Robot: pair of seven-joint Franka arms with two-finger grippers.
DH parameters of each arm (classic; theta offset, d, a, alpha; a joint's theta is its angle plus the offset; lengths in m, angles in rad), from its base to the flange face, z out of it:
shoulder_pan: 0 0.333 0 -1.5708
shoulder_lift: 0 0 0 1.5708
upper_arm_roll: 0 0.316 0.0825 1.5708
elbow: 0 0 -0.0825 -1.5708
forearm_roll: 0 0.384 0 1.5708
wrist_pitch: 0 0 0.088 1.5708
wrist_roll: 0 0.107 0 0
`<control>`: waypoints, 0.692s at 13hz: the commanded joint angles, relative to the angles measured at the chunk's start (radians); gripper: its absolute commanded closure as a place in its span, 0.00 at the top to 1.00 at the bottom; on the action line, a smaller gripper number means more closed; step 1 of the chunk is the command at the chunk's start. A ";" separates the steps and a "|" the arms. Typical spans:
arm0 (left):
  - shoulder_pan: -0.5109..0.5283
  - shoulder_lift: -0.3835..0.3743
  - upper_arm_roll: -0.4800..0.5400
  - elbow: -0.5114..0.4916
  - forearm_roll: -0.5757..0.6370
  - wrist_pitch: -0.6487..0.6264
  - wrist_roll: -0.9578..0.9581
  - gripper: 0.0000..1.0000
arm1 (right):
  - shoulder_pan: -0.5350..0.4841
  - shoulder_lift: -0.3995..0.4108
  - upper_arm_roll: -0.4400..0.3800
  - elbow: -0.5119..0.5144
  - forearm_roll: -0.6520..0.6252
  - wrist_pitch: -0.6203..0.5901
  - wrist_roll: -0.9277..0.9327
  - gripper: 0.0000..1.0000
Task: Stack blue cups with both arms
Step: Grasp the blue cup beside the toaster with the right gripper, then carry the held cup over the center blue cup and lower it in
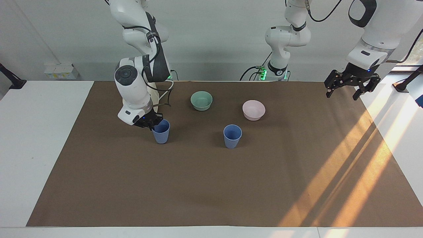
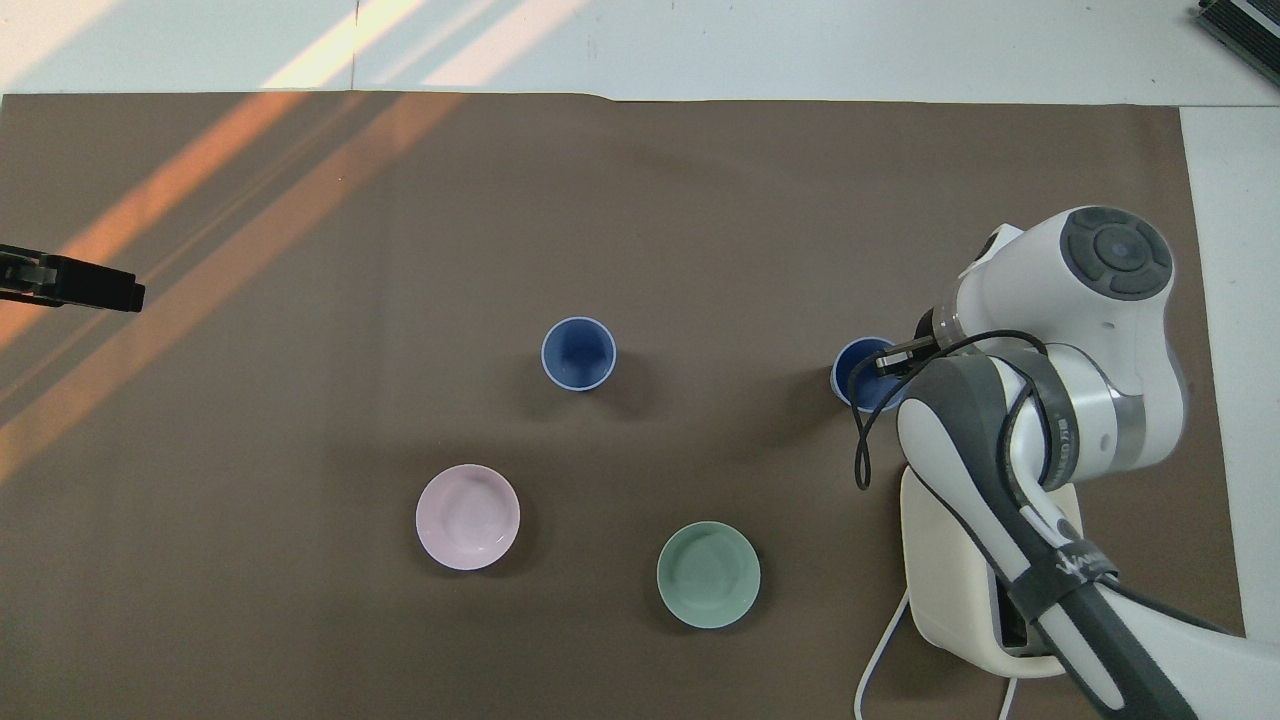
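Two blue cups are on the brown mat. One blue cup (image 1: 232, 136) (image 2: 578, 353) stands upright and alone near the middle. My right gripper (image 1: 154, 124) (image 2: 893, 357) is shut on the rim of the second blue cup (image 1: 161, 132) (image 2: 858, 373), toward the right arm's end, with one finger inside it. That cup is upright, at or just above the mat. My left gripper (image 1: 345, 89) (image 2: 72, 285) is open and empty, held in the air over the mat's edge at the left arm's end; that arm waits.
A mint-green bowl (image 1: 201, 100) (image 2: 708, 574) and a pink bowl (image 1: 253, 110) (image 2: 468, 516) sit nearer to the robots than the cups. A white toaster lies beside the green bowl. White table borders the mat (image 1: 211, 185).
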 commanded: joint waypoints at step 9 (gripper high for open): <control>0.014 0.006 -0.009 0.031 -0.006 -0.067 -0.092 1.00 | 0.250 0.184 0.004 0.603 0.144 -0.281 0.560 0.00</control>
